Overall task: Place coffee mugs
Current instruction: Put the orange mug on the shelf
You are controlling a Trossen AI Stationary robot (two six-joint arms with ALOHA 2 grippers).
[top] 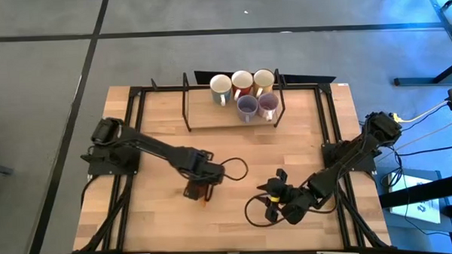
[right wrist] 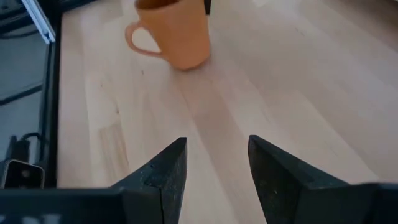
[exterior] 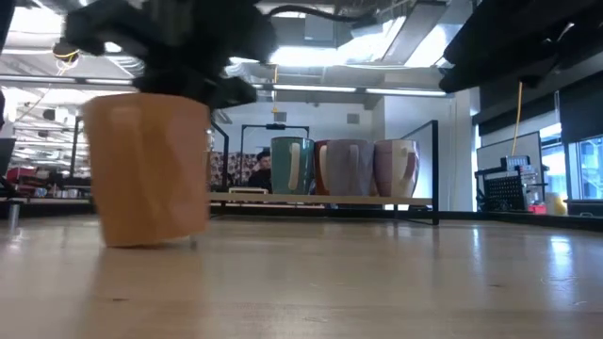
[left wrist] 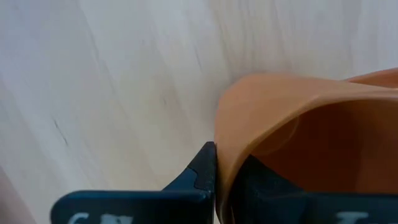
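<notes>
The left gripper (top: 200, 190) is clamped on the rim of the orange mug (right wrist: 176, 32), one finger (left wrist: 202, 171) outside the wall and the other inside. This mug stands upright on the wooden table (top: 162, 235), well in front of the rack (top: 233, 119) and left of its middle, with its base on or just above the wood; which one cannot be told. Its handle sticks out sideways.

On the rack at the table's far edge, five mugs (top: 244, 92) stand close together: three in a back row, two lavender ones in front of them.

The right gripper (top: 272, 197) hovers over bare wood, well in front of the rack and right of the orange mug, its fingers (right wrist: 163, 171) apart and holding nothing.
</notes>
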